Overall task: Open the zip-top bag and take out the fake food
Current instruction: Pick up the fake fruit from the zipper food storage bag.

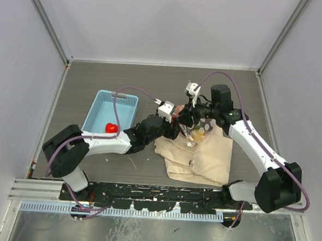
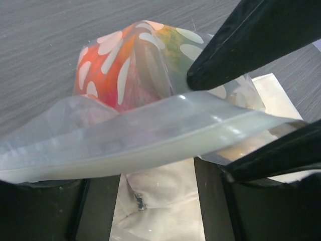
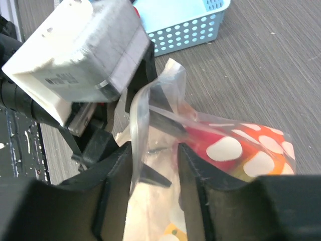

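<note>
- Near the middle of the surface (image 1: 98, 78), the zip-top bag (image 3: 241, 145) sits at the far edge of a beige cloth bag (image 1: 202, 158), and both claws are right at its mouth
- Inside the see-through bag is the fake food (image 2: 108, 80), showing red, orange and a bit of yellow-green behind the white spots
- Left claw (image 2: 155, 196): its fingers are apart, and the zip strip (image 2: 150, 135) lies across the front of them; from the right wrist view, one finger looks poked into the mouth
- Right claw (image 3: 153, 150): spread too, with the edge of the bag standing loose between its fingers, not pinched
- Thin, crinkly, slippery and very light is how the bag looks, so I think it will fold and slide if pushed; the thick zip strip is the best place to pinch, one lip for each claw, then pull apart
- Hard, smooth and round is how the food looks, so it may roll or pop out of a pinch; grab it across the middle
- Count: one zip-top bag, one cloth bag, one blue basket (image 1: 110, 109), two claws
- One red piece (image 1: 112, 128) sits in the basket; how many pieces are in the bag I cannot tell, but it looks like more than one
</note>
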Robot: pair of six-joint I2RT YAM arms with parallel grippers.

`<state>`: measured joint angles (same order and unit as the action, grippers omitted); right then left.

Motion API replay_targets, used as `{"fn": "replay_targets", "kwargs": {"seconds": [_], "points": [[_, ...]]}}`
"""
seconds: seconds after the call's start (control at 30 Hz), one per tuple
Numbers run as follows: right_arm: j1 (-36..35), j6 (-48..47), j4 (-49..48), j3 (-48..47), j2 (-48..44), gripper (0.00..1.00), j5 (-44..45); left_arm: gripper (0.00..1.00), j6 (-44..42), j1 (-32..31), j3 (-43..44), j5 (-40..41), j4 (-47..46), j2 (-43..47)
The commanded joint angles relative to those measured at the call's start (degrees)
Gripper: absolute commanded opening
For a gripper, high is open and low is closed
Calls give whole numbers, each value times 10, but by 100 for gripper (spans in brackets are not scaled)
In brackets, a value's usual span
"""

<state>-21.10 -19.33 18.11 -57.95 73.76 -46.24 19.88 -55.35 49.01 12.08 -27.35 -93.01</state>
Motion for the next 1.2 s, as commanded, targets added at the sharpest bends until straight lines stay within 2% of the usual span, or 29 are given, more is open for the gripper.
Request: {"fn": "replay_targets", "kwargs": {"seconds": [0.0, 0.07, 0.23, 0.3, 0.37, 0.47, 0.53, 0.63, 0.73, 0.9, 1.17], "points": [[21, -10, 41, -32, -35, 51, -78, 59, -43, 31, 5, 3, -72, 5], [45, -26, 65, -45, -41, 56, -90, 59, -40, 48, 1, -24, -72, 7], [120, -21, 74, -55, -53, 56, -111, 64, -40, 78, -4, -91, -78, 5], [141, -2, 63, -59, -50, 56, -90, 66, -42, 88, -6, -116, -83, 2], [149, 38, 29, -57, -41, 56, -24, 69, -45, 101, -8, -139, -87, -2], [145, 68, -9, -80, 2, 54, 58, 71, -51, 125, -4, -185, -89, -11], [132, 56, 14, -135, 60, 49, 96, 72, -56, 142, 3, -221, -89, -20], [104, 45, 49, -223, 161, 38, 124, 73, -60, 166, 21, -272, -87, -42], [71, 47, 52, -274, 229, 34, 141, 73, -58, 190, 38, -310, -80, -63], [34, 30, 87, -349, 330, 22, 160, 83, -64, 208, 51, -310, -72, -93], [21, 5, 101, -358, 397, 17, 184, 86, -87, 214, 74, -293, -73, -135]]}}
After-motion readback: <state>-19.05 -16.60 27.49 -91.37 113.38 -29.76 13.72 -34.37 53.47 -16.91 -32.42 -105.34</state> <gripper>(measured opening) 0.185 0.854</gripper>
